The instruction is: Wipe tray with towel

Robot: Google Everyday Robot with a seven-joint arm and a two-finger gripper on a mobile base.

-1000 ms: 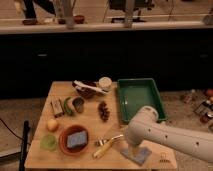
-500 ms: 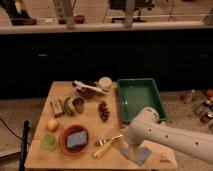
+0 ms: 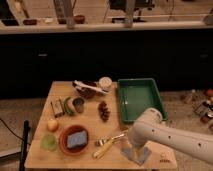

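My tool point(image 3: 134, 149), down at the towel point(image 3: 140, 158) on the table point(image 3: 56, 91); whether it grips I cannot tell. Tray point(image 3: 141, 100) seemingly unwiped; all wiping remains.

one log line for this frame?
gripper: down at towel | towel: on table, front right, outside tray | tray: behind towel

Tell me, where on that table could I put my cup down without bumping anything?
The bottom of the green tray is bare. On the table, there is open wood between the grapes and the red bowl. The left side is crowded, and the near right corner is taken by the gripper over the towel.
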